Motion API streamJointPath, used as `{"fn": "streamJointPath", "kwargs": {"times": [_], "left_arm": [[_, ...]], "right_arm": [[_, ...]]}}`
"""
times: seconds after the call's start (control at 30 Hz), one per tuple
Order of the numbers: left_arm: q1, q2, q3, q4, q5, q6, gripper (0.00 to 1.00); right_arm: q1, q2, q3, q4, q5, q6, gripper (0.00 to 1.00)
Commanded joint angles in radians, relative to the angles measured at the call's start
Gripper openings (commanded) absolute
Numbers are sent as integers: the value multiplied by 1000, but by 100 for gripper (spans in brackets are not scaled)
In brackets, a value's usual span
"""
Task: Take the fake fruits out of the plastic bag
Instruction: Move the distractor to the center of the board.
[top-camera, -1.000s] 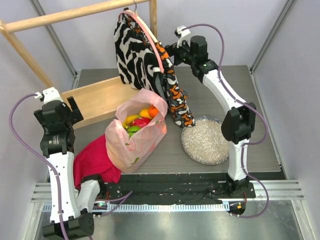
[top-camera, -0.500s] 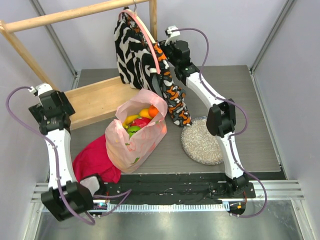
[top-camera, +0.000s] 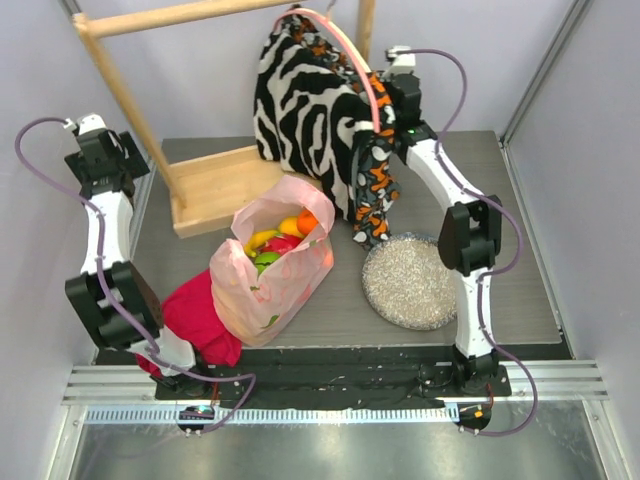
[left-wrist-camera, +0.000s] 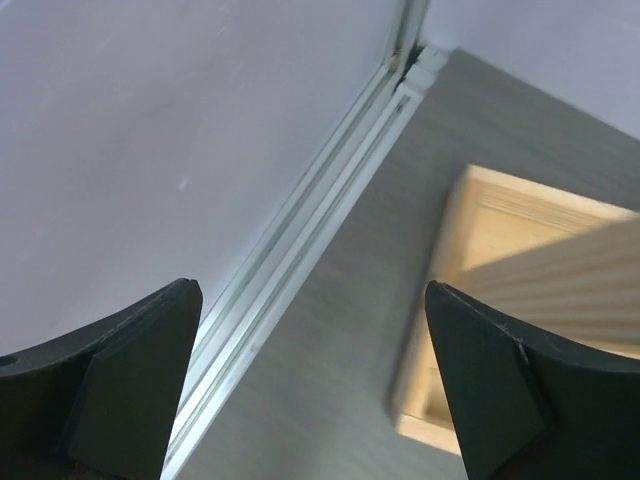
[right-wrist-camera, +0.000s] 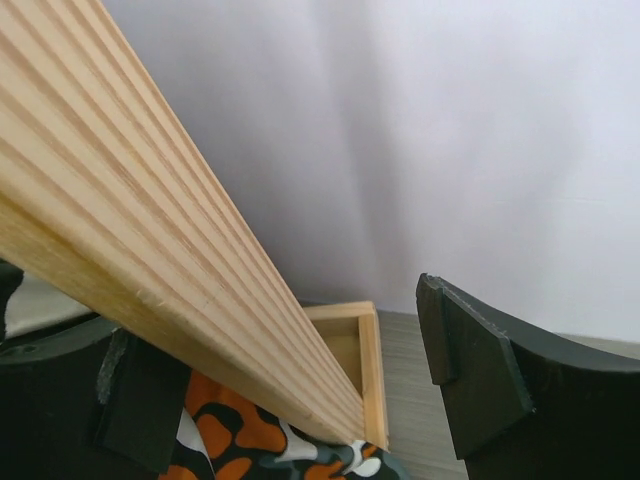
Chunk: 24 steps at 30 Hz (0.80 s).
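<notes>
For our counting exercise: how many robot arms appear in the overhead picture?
2. The left arm rises along the left edge of the table; the right arm reaches from the near right toward the zebra-patterned garment. None seems hidden.

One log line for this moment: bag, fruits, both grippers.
plastic bag open | fake fruits inside | left gripper open, empty | right gripper open at wooden rack

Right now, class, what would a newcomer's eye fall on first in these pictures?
The pink bag stands in the middle of the table, its mouth open on bright fruits. Behind it a zebra-patterned garment hangs from a wooden rack. A silvery plate lies to the pink bag's right.
</notes>
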Motion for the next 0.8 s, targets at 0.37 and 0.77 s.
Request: {"fn": "streamJointPath", "kwargs": {"times": [0.37,0.77], "left_arm": [[-69,328,395,84,97,-1,99],[-78,-74,-5,21,810,-118,8]], "right_arm": [[-143,-191,-140,-21,-89,11,90],[-164,-442,-306,-123,-147,4,100]]}}
